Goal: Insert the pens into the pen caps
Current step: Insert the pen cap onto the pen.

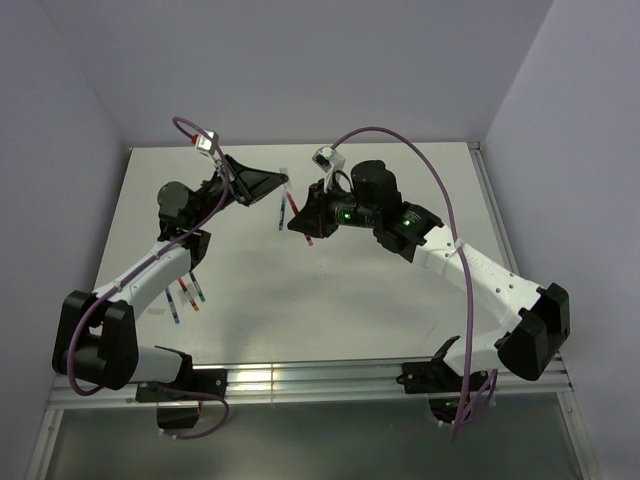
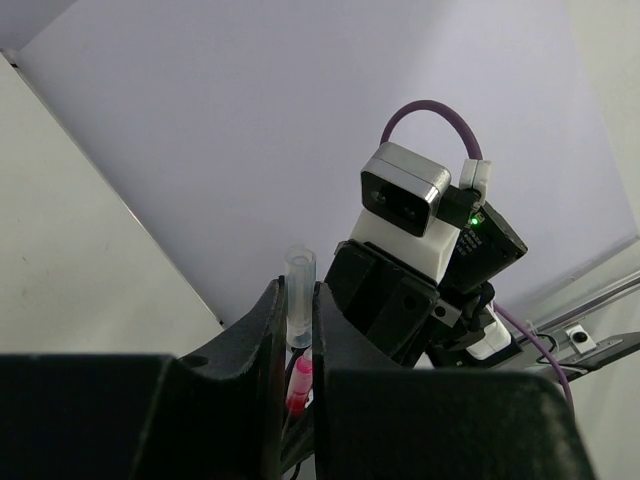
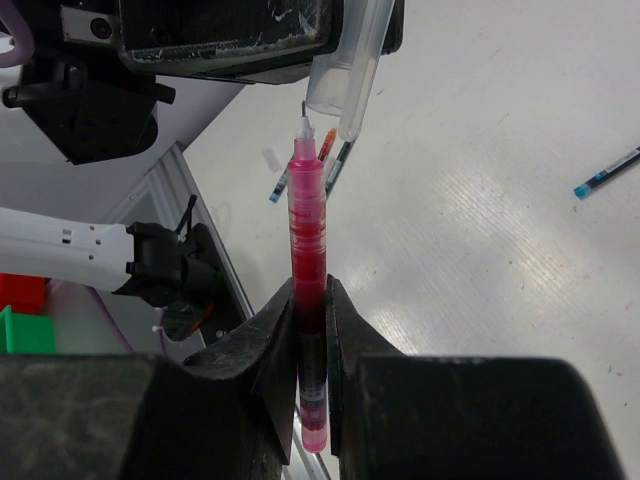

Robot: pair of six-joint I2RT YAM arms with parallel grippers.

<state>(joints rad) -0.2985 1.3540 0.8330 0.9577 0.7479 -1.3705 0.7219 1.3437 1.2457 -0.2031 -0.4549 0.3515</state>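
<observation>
Cap meets pen in mid-air over the table (image 1: pixel 350 300): the left gripper (image 2: pixel 297 312) pinches a clear pen cap (image 2: pixel 299 268) in a narrow grip, and the right gripper (image 3: pixel 310 305) is clamped tight on a red pen (image 3: pixel 308 215), tip aimed at the cap. The pen's point sits right at the cap's open mouth, not visibly inside. Loose pens (image 1: pixel 187 293) lie on the left of the table, and a blue pen (image 1: pixel 281 213) rests beneath the grippers.

Quick count — one red pen (image 3: pixel 308 250), one blue pen (image 1: pixel 281 213) and a bunch of three pens (image 1: pixel 187 296), so five total. At least two clear caps (image 2: pixel 299 290). Two arms (image 1: pixel 150 275) (image 1: pixel 480 275) — one left, one right.
</observation>
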